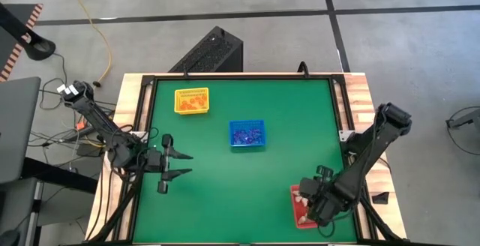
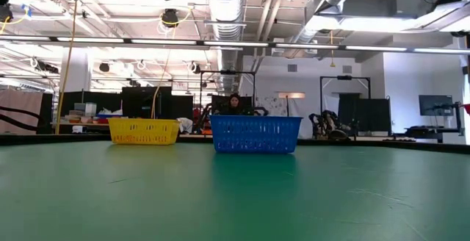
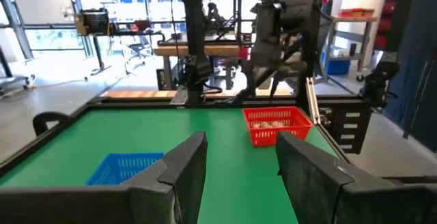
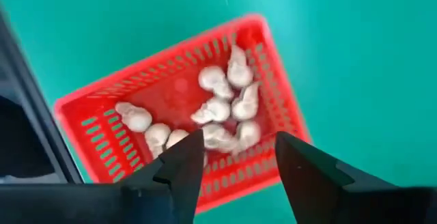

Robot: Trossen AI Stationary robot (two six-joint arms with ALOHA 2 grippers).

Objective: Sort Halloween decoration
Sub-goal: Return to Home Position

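Looking straight down past your right gripper point(image 4: 239, 142), you see its two dark fingers spread wide with nothing between them, hanging above the red basket point(image 4: 164, 60) at the right edge of the green tabletop point(image 1: 247, 193), at the corner farthest from the other two baskets. Inside that basket lie the skull trinkets point(image 4: 217, 109): around ten small, cream-white, rounded pieces. Most are heaped together toward one side, several touching one another, and a couple sit a little apart near the other end. The basket sits askew to the gripper's fingers, and none of the skulls touches a finger. Your left gripper point(image 1: 186, 164) waits over bare green on the left side of the tabletop, its fingers also parted and empty, pointing toward the middle. The yellow basket point(image 1: 191, 91) stands near the far edge and holds the orange trinkets point(image 1: 193, 105). The blue basket point(image 1: 247, 122) sits near the tabletop's centre with the dark trinkets point(image 1: 247, 136) in it, too small to make out in shape.
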